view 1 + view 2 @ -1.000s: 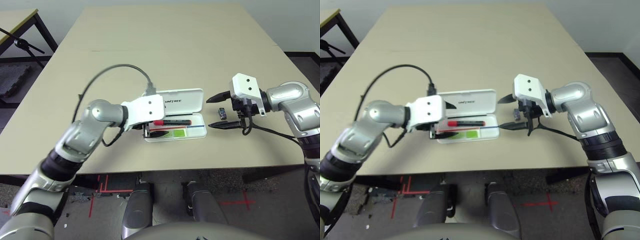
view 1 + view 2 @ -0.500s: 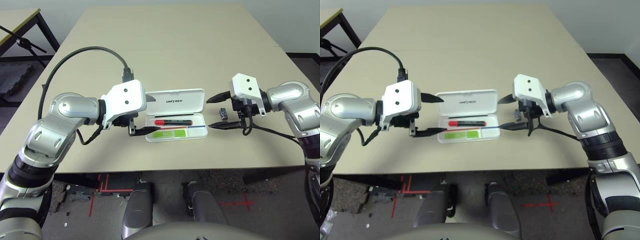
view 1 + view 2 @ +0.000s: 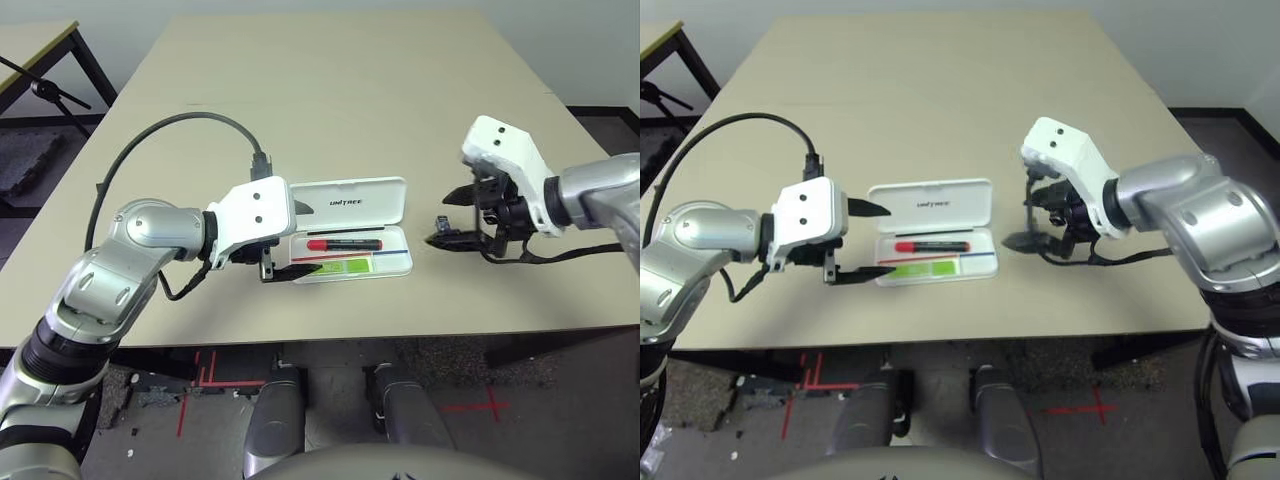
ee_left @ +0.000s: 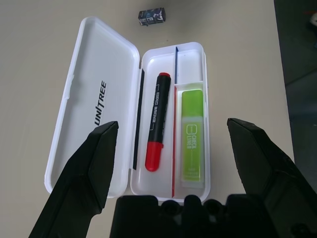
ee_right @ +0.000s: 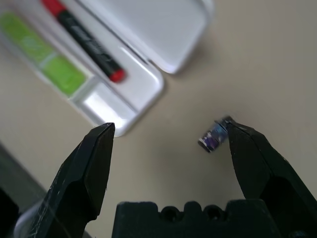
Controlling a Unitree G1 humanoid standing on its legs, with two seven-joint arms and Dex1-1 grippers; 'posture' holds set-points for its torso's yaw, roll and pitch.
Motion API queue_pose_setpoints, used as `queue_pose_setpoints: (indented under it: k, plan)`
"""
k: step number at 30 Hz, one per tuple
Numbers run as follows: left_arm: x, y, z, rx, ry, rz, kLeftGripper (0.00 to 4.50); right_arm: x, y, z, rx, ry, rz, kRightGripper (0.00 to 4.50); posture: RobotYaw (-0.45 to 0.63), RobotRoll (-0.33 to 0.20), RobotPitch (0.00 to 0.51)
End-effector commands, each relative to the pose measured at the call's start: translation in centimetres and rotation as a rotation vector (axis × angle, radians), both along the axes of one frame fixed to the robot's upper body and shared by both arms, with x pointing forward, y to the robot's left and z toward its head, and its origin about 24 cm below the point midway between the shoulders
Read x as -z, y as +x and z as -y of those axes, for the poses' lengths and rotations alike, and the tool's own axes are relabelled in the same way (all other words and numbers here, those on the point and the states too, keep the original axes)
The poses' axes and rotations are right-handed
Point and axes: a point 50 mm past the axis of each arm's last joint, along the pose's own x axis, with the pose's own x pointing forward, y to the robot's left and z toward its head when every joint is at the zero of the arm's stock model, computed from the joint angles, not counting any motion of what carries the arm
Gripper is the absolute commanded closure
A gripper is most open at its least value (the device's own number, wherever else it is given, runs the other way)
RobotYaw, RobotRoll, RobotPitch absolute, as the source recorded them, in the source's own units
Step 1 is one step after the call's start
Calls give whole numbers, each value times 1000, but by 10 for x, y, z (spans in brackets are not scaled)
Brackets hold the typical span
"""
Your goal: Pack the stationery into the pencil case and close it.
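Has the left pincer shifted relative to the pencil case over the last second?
Yes. The left pincer pulled back off the pencil case toward the robot's left, then edged back; it now sits open at the case's left end.

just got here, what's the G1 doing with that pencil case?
Packing stationery. The white pencil case lies open on the table with the red marker and green highlighter already inside. The small dark block is on the table beside the case. The right gripper is open well above it. The left gripper hovers open at the case's other end.
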Motion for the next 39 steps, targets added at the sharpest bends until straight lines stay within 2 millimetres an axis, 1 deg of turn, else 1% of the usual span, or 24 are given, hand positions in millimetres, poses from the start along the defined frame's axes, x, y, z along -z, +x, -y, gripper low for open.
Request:
queue_pose_setpoints:
  k: [1,7,9,12,14,17,19,23,34,39]
  plan:
    - [3,2,2,13,6,-8,63,6,8,7,164,-28,-6,0,37,0,115]
    - [3,2,2,18,7,-9,63,14,16,7,266,-34,18,0,35,0,116]
    - [4,2,2,18,8,-9,63,20,16,9,303,-32,10,0,39,0,117]
    - [4,1,2,16,10,-9,63,36,18,11,421,-49,26,0,39,0,116]
    - [4,1,2,16,10,-8,63,45,19,5,476,-23,31,0,39,0,116]
    - [4,1,2,17,12,-7,63,56,18,-7,509,-3,26,0,38,0,114]
    - [4,1,2,19,12,-5,63,62,18,-10,538,-1,22,0,36,0,114]
    - [3,2,3,25,12,-5,63,67,18,-11,583,2,10,0,35,0,114]
    - [3,1,5,27,10,-1,63,79,18,-12,605,-17,-44,0,41,0,115]
    - [3,0,5,25,12,-1,63,78,20,-17,590,-14,-48,0,45,0,115]
